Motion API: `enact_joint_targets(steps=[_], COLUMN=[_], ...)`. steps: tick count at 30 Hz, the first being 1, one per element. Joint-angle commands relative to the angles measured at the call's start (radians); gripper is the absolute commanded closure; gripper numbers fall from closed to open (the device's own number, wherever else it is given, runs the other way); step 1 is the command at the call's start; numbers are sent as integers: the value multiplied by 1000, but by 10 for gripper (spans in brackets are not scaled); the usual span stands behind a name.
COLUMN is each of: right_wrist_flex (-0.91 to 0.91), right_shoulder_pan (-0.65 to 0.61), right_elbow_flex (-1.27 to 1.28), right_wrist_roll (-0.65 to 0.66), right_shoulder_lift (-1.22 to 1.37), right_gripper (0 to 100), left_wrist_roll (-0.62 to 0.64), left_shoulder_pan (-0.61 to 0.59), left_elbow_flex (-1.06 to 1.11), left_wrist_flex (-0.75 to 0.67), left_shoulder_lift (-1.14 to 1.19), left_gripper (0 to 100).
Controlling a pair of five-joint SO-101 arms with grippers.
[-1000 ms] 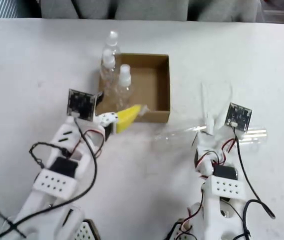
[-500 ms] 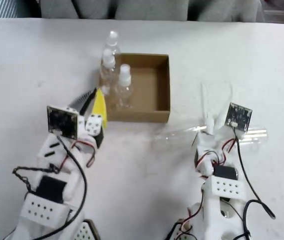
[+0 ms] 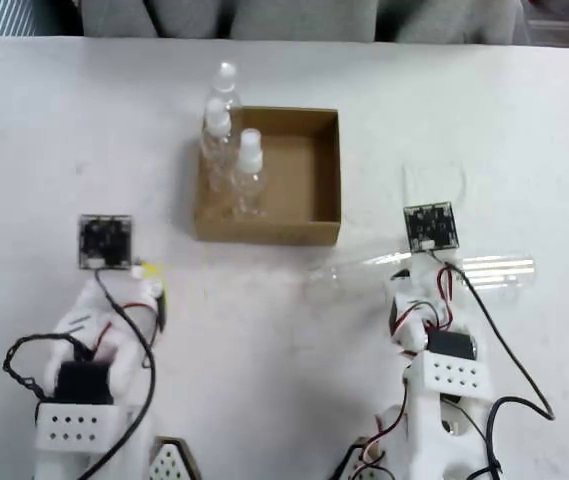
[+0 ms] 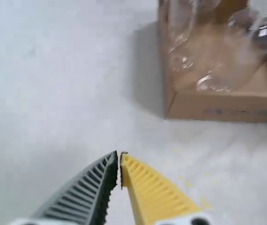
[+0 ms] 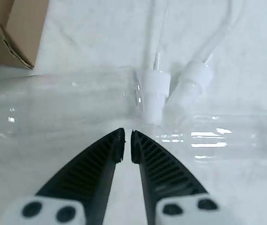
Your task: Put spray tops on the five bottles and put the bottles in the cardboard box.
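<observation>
The cardboard box [image 3: 319, 170] sits at the table's middle. Three clear bottles with spray tops [image 3: 249, 165] [image 3: 216, 128] [image 3: 225, 85] stand at its left side, seen through the box's open top [image 4: 217, 51]. Two uncapped clear bottles lie on the table right of the box [image 3: 349, 268] [image 3: 494, 270]. Two loose spray tops with tubes lie by their necks [image 5: 154, 96] [image 5: 192, 79]. My right gripper [image 5: 127, 138] is shut just short of the nearer bottle [image 5: 63, 101]. My left gripper [image 4: 119, 159] is shut and holds nothing, over bare table in front of the box's left corner.
The left arm [image 3: 94, 330] is folded back at the front left, the right arm [image 3: 434, 340] stands at the front right. The box's right half is bare cardboard. Open table lies to the left and far right.
My left gripper pulled away from the box's front edge, swung left and drew back toward the table's front. The right wrist shifted a little to the left over the lying bottles.
</observation>
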Motion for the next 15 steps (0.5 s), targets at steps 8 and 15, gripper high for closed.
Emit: enact_joint_targets(steps=[8, 15], right_wrist_flex=[470, 696], right_shoulder_pan=[-18, -154], right_elbow_flex=[-463, -655], right_wrist_roll=[204, 512], right_shoulder_lift=[-13, -12], right_gripper=[981, 981], left_wrist_roll=[-157, -245], left_shoulder_pan=[-113, -111], left_elbow_flex=[81, 81], left_wrist_flex=[-72, -26], left_shoulder_lift=[-19, -19], left_gripper=[974, 973])
